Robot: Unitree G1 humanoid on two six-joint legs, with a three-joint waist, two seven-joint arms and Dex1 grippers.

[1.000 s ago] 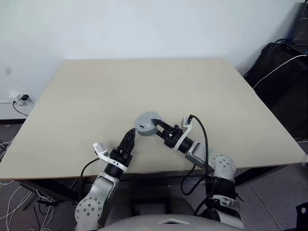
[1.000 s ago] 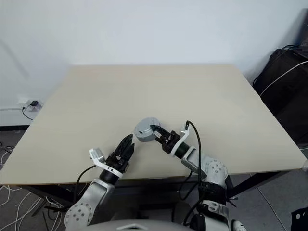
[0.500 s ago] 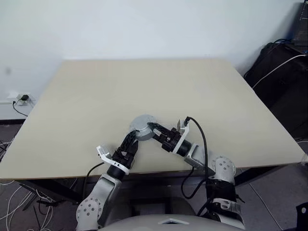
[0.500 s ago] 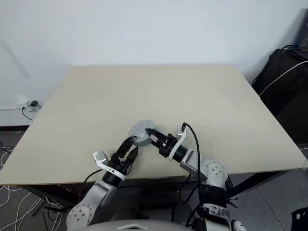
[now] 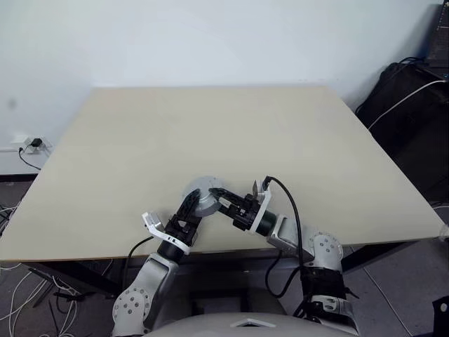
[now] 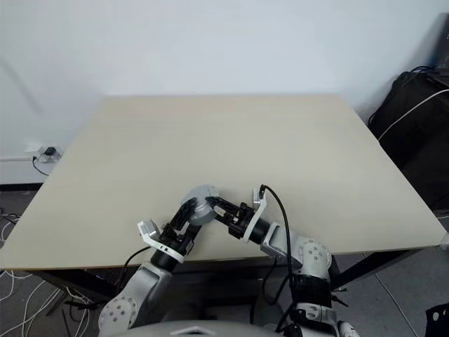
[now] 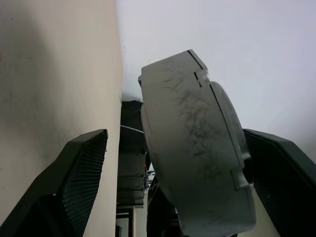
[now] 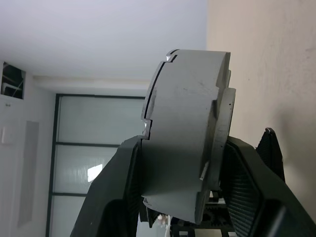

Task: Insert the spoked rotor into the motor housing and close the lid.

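A chunky round grey metal motor assembly (image 5: 198, 199) is seen low in the middle of the left eye frame, held up just above the near part of the pale beige tabletop (image 5: 210, 133). It looks like a closed-up unit: in the right wrist view the grey drum (image 8: 190, 143) shows a stepped seam line down its side and a thinner flange on one face, so which part is the housing and which the lid can't really be told. No rotor can be made out.

The assembly is clamped by the right gripper (image 6: 210, 206), whose two black fingers are pressed on opposite faces of the disc; one textured pad (image 8: 244, 177) is seen flat against the flange side in the right wrist view. That arm comes in from the lower right of the frame with a black cable looped over it.

The left gripper (image 5: 188, 210) is reaching around the lower-left edge of the disc, jaws spread wide. In the left wrist view its black finger (image 7: 81, 173) is seen standing off from the grey body (image 7: 192, 143), apart on that side; contact on the other side can't be told.
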